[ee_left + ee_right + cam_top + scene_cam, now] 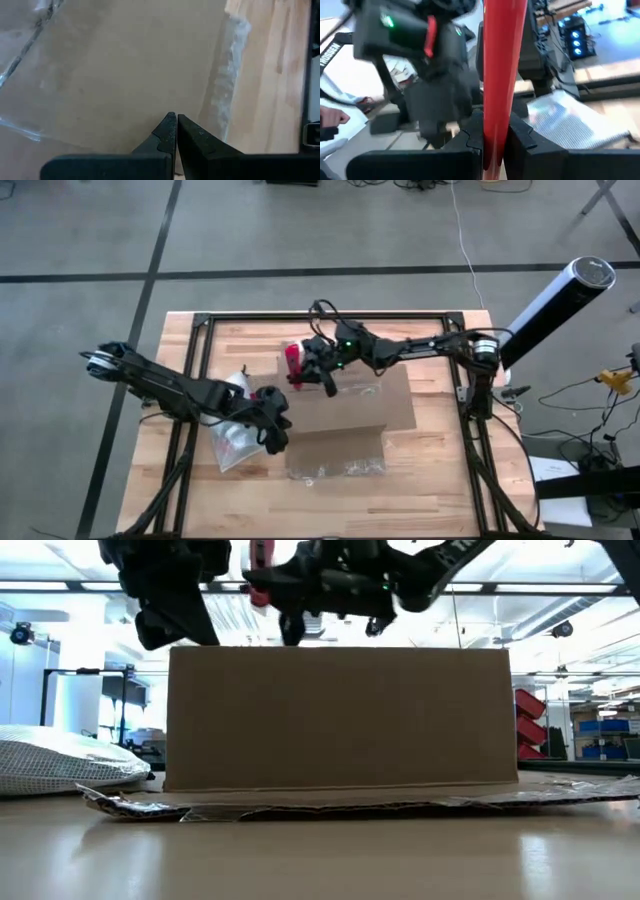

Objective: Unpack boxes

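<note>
The brown cardboard box [350,415] stands mid-table, with flaps spread flat on the wood at its near side [330,805]. My left gripper [277,442] is shut and hangs just over the box's left end, slanting down at the taped cardboard [125,75]; I see no touch. My right gripper [300,372] hovers above the box's far left corner, shut on a red utility knife [292,360]. A translucent zip pouch [232,442] lies flat on the table left of the box. My right gripper pinches the red knife's body [495,135] between its two fingers, which lie across it. The knife runs on well past the fingertips [502,50] and is lifted clear above the box [260,570].
Black frame rails [200,330] border the wooden tabletop on the left, right and far sides. A white cylinder [560,295] stands off the table's far right corner. Bare wood [420,500] lies between the box and the table's near edge.
</note>
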